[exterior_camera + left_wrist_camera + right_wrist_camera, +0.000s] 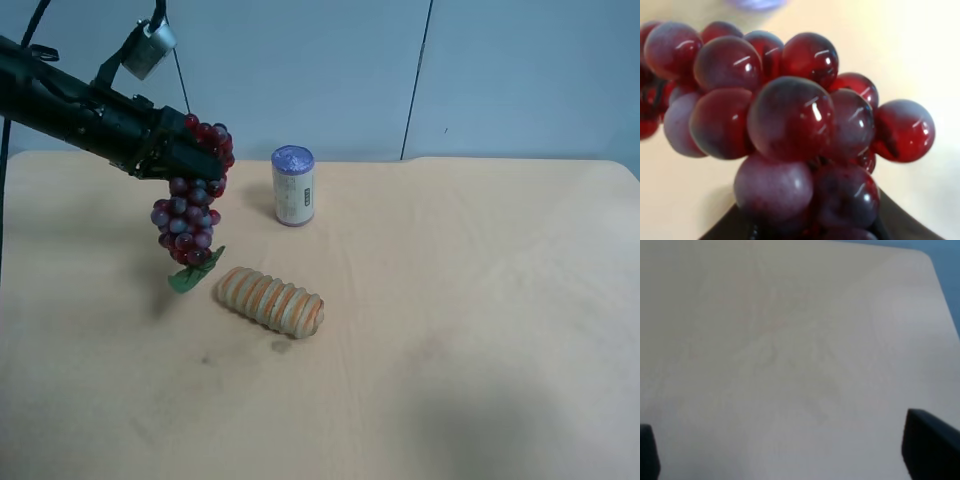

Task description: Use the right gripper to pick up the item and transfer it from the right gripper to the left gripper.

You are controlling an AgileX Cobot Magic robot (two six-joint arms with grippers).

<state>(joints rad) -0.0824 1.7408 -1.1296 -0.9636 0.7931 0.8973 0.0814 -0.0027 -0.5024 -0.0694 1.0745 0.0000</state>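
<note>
Left wrist: grapes [790,120] inside left pincer [192,158]

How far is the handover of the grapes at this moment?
Pick-up and handover look done: the left gripper holds the grapes in the air. The right gripper is open and empty over the table. Nothing of the task seems left.
</note>
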